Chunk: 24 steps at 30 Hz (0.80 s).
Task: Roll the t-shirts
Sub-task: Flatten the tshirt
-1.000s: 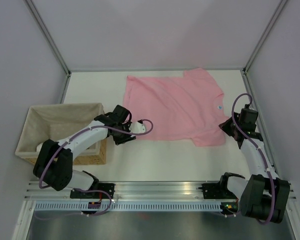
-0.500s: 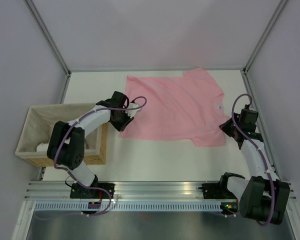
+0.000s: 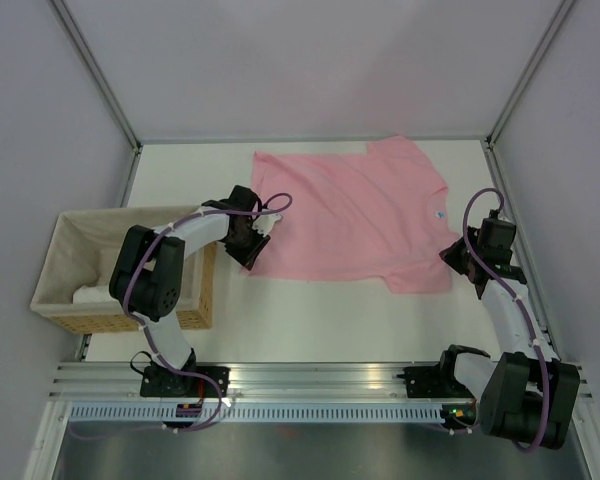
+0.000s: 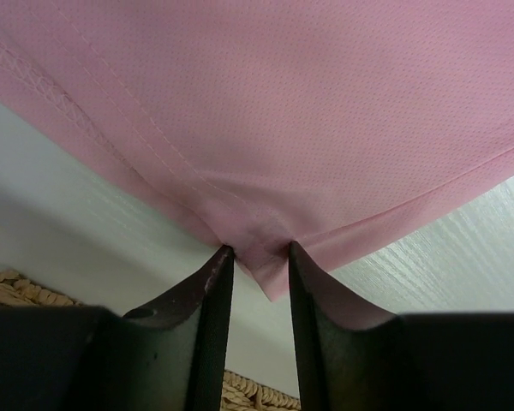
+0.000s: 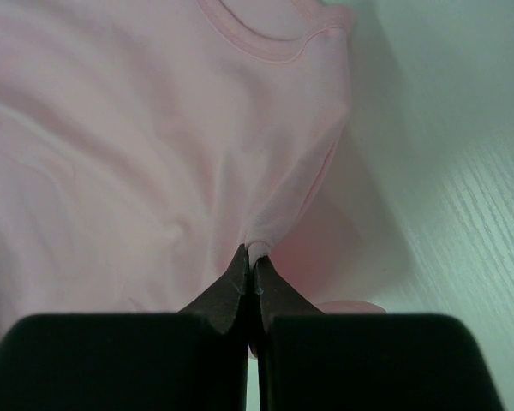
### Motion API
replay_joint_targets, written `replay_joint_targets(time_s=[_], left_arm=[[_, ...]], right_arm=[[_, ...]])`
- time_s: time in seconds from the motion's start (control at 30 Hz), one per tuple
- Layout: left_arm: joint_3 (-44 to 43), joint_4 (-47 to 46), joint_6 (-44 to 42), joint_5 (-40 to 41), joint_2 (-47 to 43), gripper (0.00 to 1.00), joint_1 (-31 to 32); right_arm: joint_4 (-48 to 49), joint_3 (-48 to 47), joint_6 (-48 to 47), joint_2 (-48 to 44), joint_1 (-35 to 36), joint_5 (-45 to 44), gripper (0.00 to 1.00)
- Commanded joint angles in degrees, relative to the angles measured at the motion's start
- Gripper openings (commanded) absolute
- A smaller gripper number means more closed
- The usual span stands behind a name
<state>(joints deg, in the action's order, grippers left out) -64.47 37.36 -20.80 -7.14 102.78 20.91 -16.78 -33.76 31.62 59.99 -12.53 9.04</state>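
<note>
A light-pink t-shirt (image 3: 350, 215) lies spread flat on the white table, its neck and small white label (image 3: 437, 215) to the right. My left gripper (image 3: 248, 250) is at the shirt's near-left corner. In the left wrist view its jaws (image 4: 257, 253) stand apart, the corner of the t-shirt (image 4: 325, 103) hangs between them, and both tips touch fabric. My right gripper (image 3: 450, 252) is at the right side by the near sleeve. There the gripper (image 5: 255, 250) is shut on a small raised fold of the t-shirt (image 5: 137, 145), below the collar.
A wicker basket (image 3: 130, 225) with a cloth lining stands left of the shirt, close to my left arm, with something white (image 3: 85, 295) inside. Its weave also shows as the basket (image 4: 8, 291) behind the left fingers. Metal frame posts and grey walls bound the table.
My left gripper has moved down at the shirt's near-left corner, and the left elbow has folded in over the basket. The right arm has not moved.
</note>
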Motion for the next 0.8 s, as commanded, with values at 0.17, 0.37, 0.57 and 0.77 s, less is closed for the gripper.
replay_joint_targets(time_s=[0.17, 0.37, 0.57, 0.77], left_arm=[[-2.1, -1.9, 2.2, -1.0, 1.1, 0.32, -0.2], [-1.7, -3.9, 1.8, 0.7, -1.7, 0.40, -0.2], [-1.4, -4.5, 1.1, 0.4, -0.9, 0.33, -0.2], [-1.1, -5.5, 2.1, 1.9, -2.0, 0.30, -0.1]], right_arm=[[1.1, 0.2, -0.9, -0.9, -0.2, -1.2, 0.00], [1.1, 0.2, -0.9, -0.7, -0.2, -1.1, 0.00], [1.0, 0.2, -1.2, -0.7, -0.2, -1.1, 0.00], [1.0, 0.2, -1.2, -0.8, -0.2, -1.3, 0.00]])
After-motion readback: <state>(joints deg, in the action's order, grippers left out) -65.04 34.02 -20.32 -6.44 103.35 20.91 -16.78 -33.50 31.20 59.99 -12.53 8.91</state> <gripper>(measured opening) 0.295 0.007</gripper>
